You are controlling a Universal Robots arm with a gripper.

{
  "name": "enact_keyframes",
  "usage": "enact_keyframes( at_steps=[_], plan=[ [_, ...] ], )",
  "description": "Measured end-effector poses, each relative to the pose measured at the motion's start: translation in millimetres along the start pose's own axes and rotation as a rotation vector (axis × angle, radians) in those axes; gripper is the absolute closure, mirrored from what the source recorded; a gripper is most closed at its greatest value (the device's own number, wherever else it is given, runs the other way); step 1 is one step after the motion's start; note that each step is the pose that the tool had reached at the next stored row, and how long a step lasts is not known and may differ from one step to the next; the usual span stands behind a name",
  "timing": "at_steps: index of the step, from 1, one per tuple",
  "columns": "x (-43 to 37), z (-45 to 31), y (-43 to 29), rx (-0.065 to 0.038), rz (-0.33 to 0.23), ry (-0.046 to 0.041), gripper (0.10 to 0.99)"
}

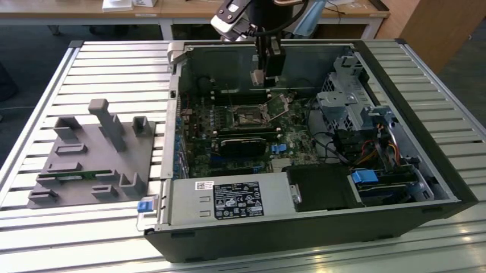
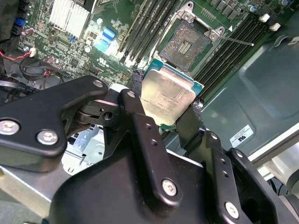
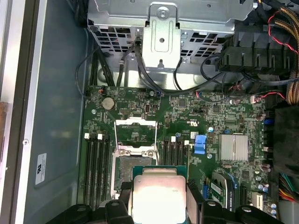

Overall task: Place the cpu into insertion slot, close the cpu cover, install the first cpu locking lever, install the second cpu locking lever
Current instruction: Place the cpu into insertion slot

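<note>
My gripper (image 2: 166, 95) is shut on the cpu (image 2: 169, 93), a square chip with a silvery top and green edge, pinched by two opposite sides between the black fingers. It hangs over the motherboard, a short way off the insertion slot (image 2: 187, 44), which lies bare with a dark centre. In the first wrist view the cpu (image 3: 159, 196) sits just beside the slot (image 3: 133, 165), and the cpu cover (image 3: 135, 122) stands swung up at the slot's far edge. A thin locking lever (image 2: 236, 42) sticks out loose beside the slot. In the exterior view the gripper (image 1: 263, 79) hangs above the slot (image 1: 247, 116).
The open computer case (image 1: 425, 187) lies on a slatted table. Black memory slots (image 3: 98, 161) flank the socket. A drive cage (image 1: 345, 96), cables (image 1: 379, 151) and a power supply (image 1: 227, 199) crowd the case. A grey fixture (image 1: 91, 153) stands at the exterior view's left.
</note>
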State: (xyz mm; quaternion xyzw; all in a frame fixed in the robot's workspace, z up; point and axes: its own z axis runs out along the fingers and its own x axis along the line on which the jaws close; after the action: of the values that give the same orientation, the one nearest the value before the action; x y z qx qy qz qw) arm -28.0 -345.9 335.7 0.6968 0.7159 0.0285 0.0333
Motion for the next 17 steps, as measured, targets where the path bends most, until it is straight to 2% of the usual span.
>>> enact_keyframes(
  at_steps=[17],
  plan=[
    [0.1, 5.2, -0.5, 0.000, 0.000, 0.0001, 0.545]
  ],
)
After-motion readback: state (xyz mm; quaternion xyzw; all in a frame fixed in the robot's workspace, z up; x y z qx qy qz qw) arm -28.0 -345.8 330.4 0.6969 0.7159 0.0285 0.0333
